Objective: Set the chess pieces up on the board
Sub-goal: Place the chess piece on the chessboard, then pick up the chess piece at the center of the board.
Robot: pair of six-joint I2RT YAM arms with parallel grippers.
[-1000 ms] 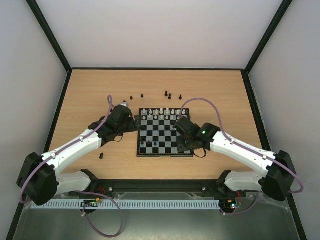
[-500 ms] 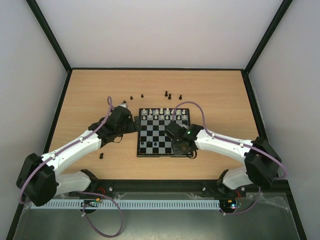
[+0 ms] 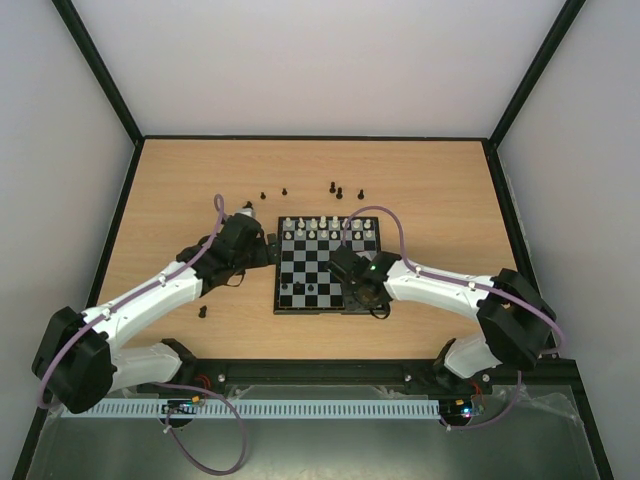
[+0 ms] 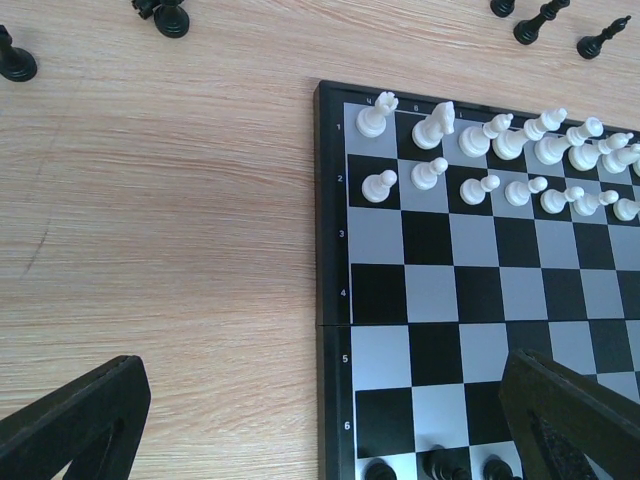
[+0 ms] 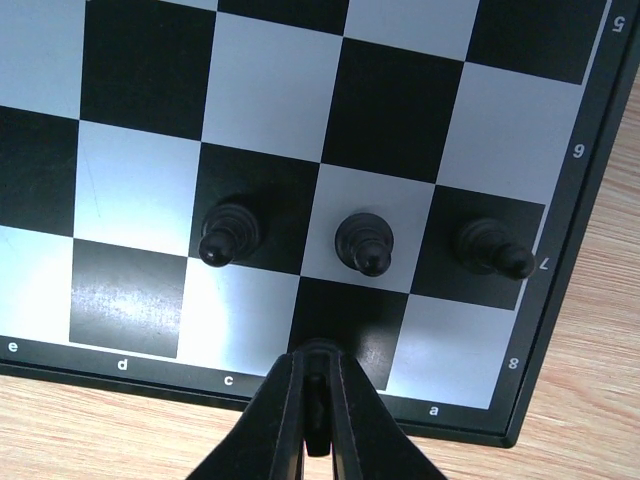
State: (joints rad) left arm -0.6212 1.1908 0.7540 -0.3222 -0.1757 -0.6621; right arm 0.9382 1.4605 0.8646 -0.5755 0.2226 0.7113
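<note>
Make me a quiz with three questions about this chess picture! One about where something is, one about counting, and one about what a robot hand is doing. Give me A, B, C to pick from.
1. Where on the board do the white pieces stand?
A) the far rows
B) the middle rows
C) the near rows

2. How many black pawns does the right wrist camera see?
A) one
B) three
C) six

3. How is the left gripper?
A) shut tight
B) wide open
C) holding a pawn

Answers:
1 A, they fill the two rows farthest from the arms.
2 B, three stand side by side in one row.
3 B, its fingers stand far apart, gripping nothing.
</note>
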